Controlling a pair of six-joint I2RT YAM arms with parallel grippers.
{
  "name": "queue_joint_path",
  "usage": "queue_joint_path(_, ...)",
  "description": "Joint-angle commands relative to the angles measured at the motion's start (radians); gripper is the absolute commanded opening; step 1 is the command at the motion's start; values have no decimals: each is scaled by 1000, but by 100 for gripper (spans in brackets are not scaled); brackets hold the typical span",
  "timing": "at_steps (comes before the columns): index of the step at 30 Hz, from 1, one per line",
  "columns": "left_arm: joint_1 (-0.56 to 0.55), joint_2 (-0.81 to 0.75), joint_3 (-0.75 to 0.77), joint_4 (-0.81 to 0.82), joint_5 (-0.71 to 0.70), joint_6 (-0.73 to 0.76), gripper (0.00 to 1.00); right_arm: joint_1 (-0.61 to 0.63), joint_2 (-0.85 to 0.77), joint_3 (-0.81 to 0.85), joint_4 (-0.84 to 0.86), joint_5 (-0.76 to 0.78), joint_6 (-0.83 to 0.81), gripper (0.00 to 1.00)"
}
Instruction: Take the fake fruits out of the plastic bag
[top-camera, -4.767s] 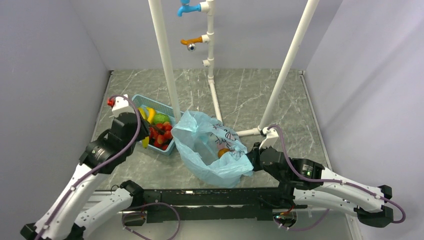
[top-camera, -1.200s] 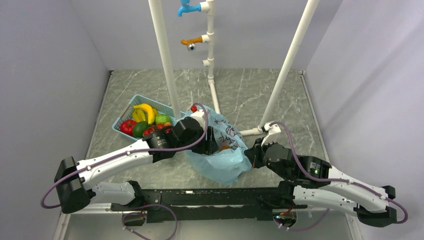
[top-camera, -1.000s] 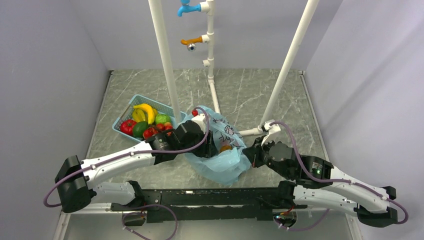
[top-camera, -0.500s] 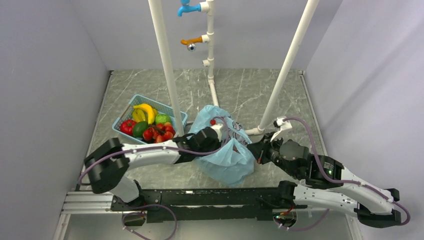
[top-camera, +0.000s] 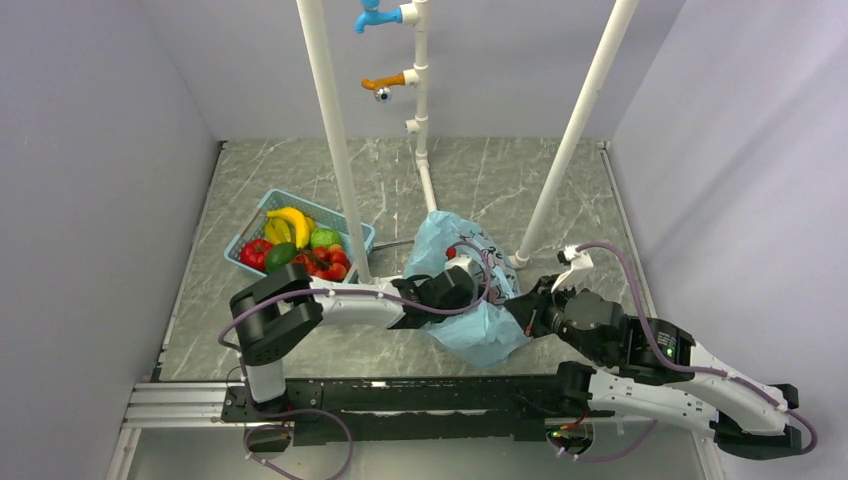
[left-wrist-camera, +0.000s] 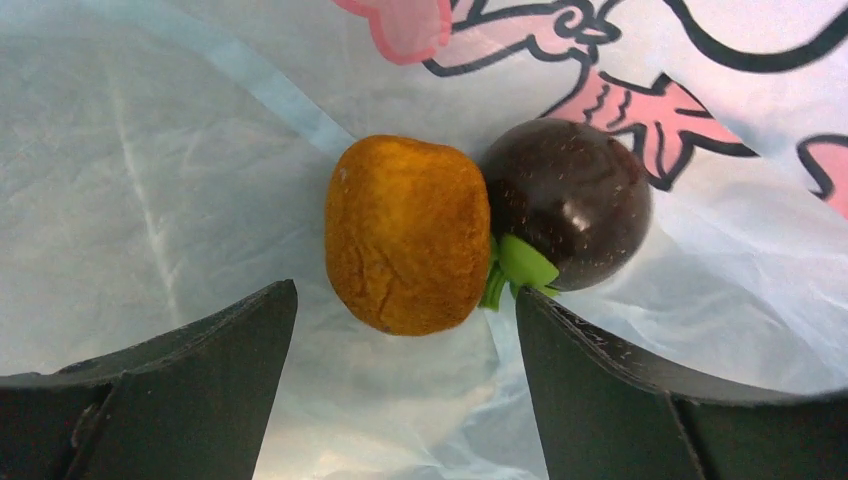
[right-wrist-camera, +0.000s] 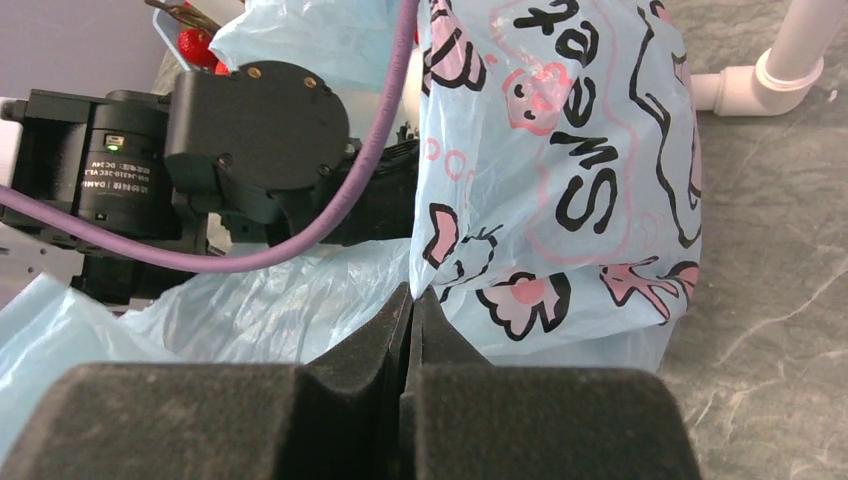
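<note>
Grey marbled table (top-camera: 480, 175), pale walls (top-camera: 100, 150), white pipe frame (top-camera: 330, 120); basket (top-camera: 352, 222) at 10 o'clock of plastic bag (top-camera: 490, 335); L gripper (left-wrist-camera: 405, 300) spread inside, R gripper (right-wrist-camera: 410, 295) apparently clamped on its edge.

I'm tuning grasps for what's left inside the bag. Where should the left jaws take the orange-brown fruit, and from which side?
Across its two narrower flanks, straight ahead with the open left gripper, which frames it. The orange-brown fruit is a rounded block, longer than wide. The dark brown fruit and a green tab touch its right flank, so that finger likely must wedge between them.
</note>
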Motion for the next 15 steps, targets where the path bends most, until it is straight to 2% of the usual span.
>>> queue_joint_path(1,-35,55,92,-63,-174,-72,82,0,-16,2,-19,16,25,0)
queue_joint_path(5,-36,15,22,-80,-223,-91,61,-1,-10,1,-25,13,35,0)
queue_joint_path(7,-30,-59,-55,-70,-238,-95,55,0,-13,-8,-14,3,32,0)
queue_joint_path(10,-29,-189,-124,-146,-281,-82,50,0,-18,-27,57,-47,-18,0)
queue_joint_path(15,-31,-422,-256,-233,-292,-58,49,0,9,-47,263,-254,-170,0)
